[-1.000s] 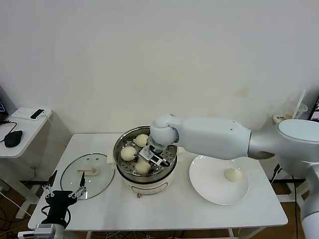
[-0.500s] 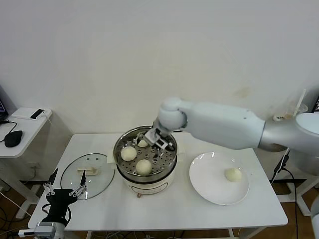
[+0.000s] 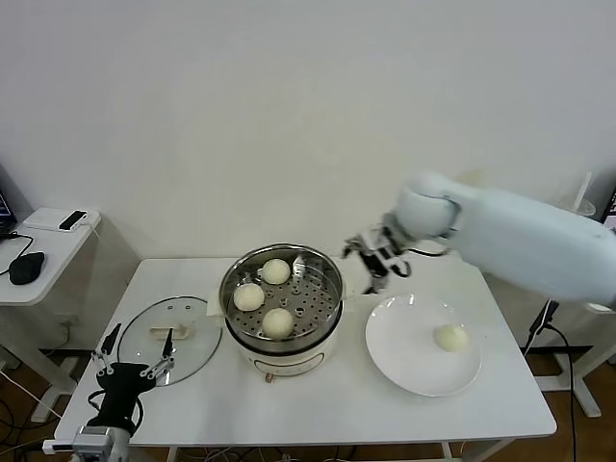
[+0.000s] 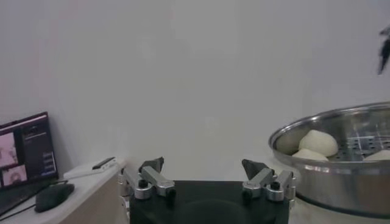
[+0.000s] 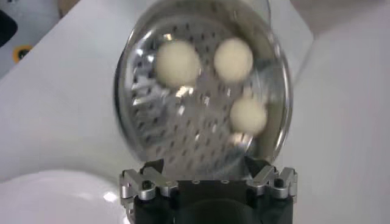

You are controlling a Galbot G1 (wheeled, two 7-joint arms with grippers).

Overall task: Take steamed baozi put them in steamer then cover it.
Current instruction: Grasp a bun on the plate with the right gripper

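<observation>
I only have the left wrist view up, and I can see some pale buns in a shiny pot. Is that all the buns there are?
Observer: No. Three steamed baozi sit in the steamer, and a fourth lies on a white plate beside it.
Operator: Is anything holding that one?
Observer: No. The right gripper hangs in the air between steamer and plate, jaws open and empty.
Operator: Where is the lid?
Observer: The cover lies flat on the table on the steamer's other side, close to the left gripper.
</observation>
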